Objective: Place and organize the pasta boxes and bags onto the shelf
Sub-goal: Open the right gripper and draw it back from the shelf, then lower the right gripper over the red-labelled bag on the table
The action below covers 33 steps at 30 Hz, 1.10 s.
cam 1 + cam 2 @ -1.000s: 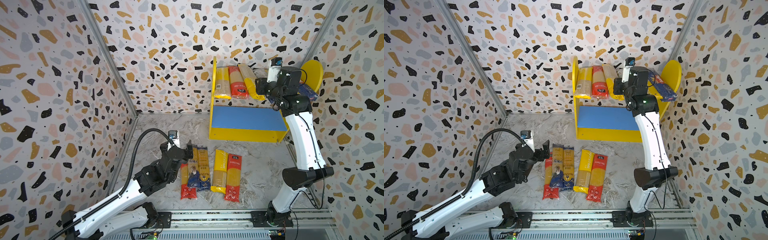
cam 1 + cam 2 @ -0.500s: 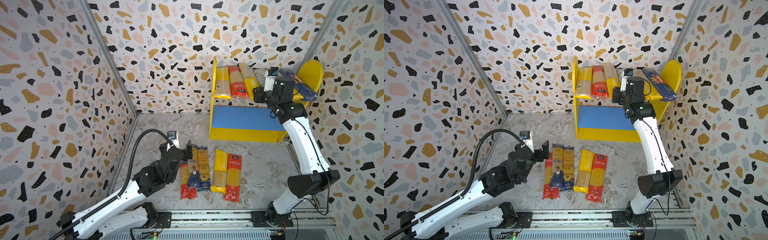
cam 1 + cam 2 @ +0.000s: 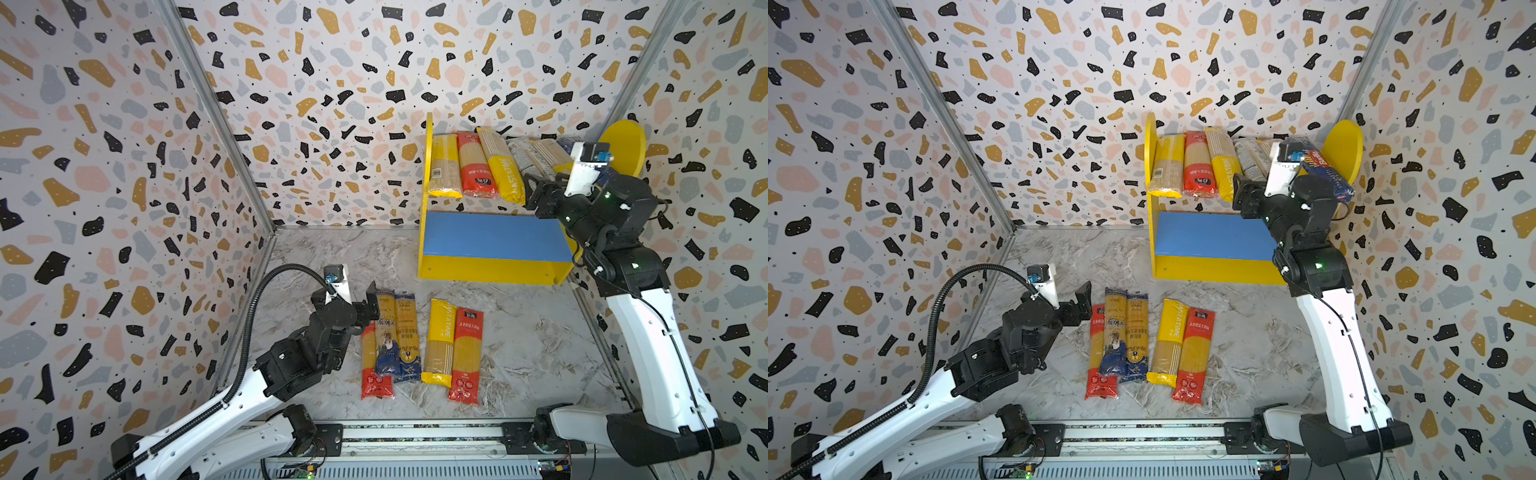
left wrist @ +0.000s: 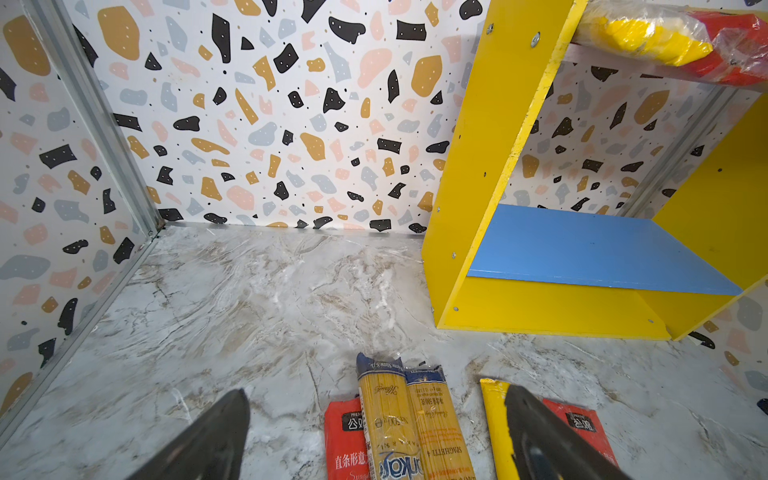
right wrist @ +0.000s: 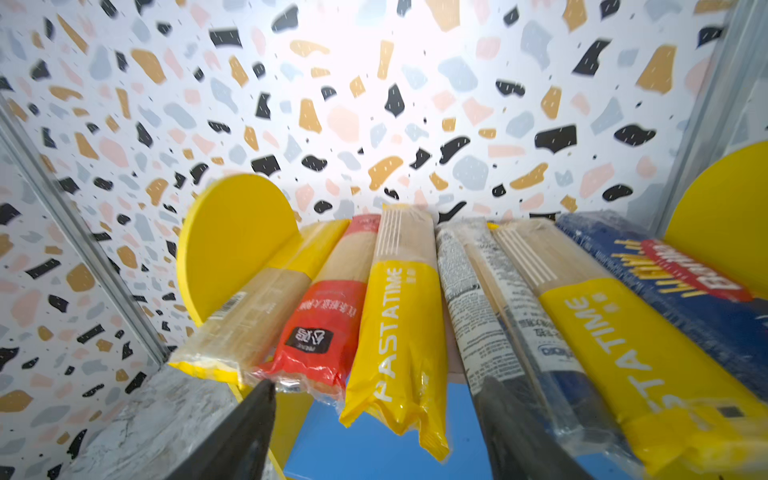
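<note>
i'm looking at a grey marbled surface boxed in by speckled terrazzo walls. the shelf stands at the back wall, on the right. six pasta packs lie side by side on its upper board, long axes running front to back, near ends jutting over the front edge. the dark blue box is nearest the right side panel. five loose packs lie in a row on the surface, pointing lengthwise at the back wall. my right pincer hangs spread open before the six, holding nothing. my left pincer is open too, low by the row's far left end.
</note>
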Each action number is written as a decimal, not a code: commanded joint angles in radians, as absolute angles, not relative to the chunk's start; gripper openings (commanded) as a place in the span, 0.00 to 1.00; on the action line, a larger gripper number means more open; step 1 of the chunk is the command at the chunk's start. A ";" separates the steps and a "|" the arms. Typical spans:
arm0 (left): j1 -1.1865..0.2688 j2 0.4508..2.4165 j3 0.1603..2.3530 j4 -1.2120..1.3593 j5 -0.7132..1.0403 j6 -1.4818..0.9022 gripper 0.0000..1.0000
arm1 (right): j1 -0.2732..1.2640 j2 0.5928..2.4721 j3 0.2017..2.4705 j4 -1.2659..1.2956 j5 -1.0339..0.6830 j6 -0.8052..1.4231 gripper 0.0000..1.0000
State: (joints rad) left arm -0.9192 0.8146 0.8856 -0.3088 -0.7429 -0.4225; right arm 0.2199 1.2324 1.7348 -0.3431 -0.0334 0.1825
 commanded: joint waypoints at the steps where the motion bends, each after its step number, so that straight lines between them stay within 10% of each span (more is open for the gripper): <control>1: -0.915 0.809 0.839 -0.260 -0.752 -0.447 0.95 | 0.244 1.154 1.662 -0.359 -0.033 0.226 0.78; 17: -0.916 0.908 0.599 -0.117 -0.653 -0.631 0.93 | 0.777 0.684 0.930 -0.467 0.289 0.493 0.78; 33: -0.918 1.129 0.578 -0.111 -0.685 -0.668 0.94 | 0.920 0.840 0.611 -0.332 0.315 0.586 0.78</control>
State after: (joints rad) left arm -0.9192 1.0763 0.5518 -0.1417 -0.6643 -0.6678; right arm 0.9165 0.8257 0.6106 -0.3988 0.3073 0.5720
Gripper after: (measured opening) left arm 0.936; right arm 0.783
